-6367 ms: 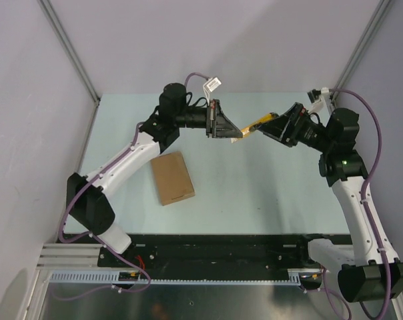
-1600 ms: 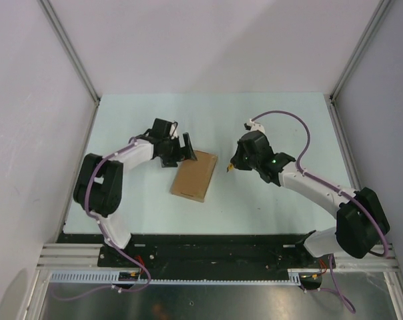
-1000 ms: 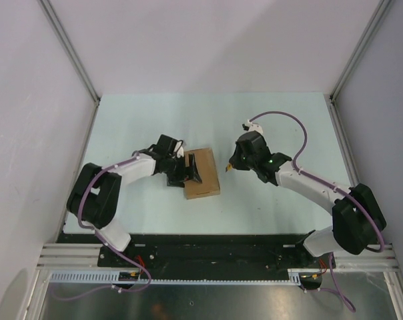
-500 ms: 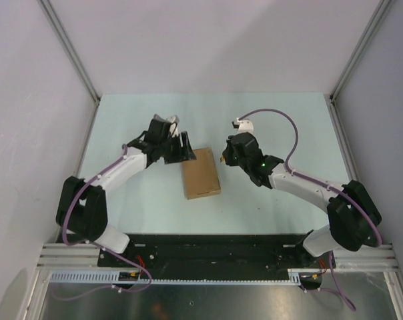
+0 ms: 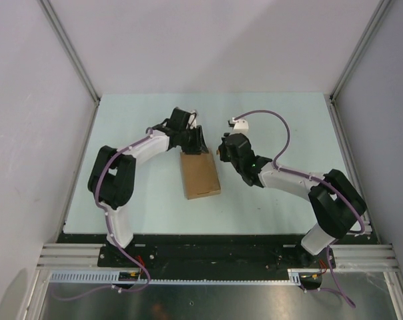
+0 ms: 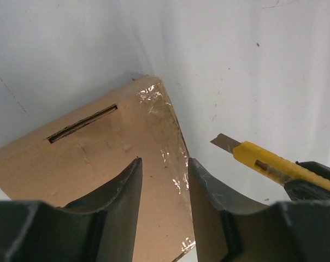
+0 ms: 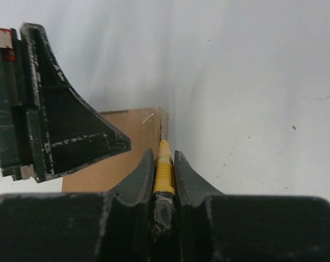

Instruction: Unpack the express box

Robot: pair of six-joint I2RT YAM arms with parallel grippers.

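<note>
The express box [image 5: 200, 176] lies flat on the table, a plain brown cardboard box with a slot [image 6: 83, 123] in its top and shiny clear tape [image 6: 166, 112] along one edge. My left gripper [image 5: 195, 143] hovers over the box's far end, jaws partly open with only the box top [image 6: 94, 153] showing between them. My right gripper [image 5: 221, 153] is shut on a yellow utility knife [image 7: 164, 164]. The blade [image 6: 225, 143] is out and points at the box's far right corner, a short gap away.
White walls with metal frame posts [image 5: 71, 53] close in the pale table [image 5: 281, 120] on three sides. The black base rail [image 5: 215, 247] runs along the near edge. A purple cable [image 5: 268, 117] loops above the right arm.
The left gripper has swung from the box's left side to its far end and now has its jaws partly open. The right gripper has carried the knife left, closer to the box corner. The box has stayed put.
</note>
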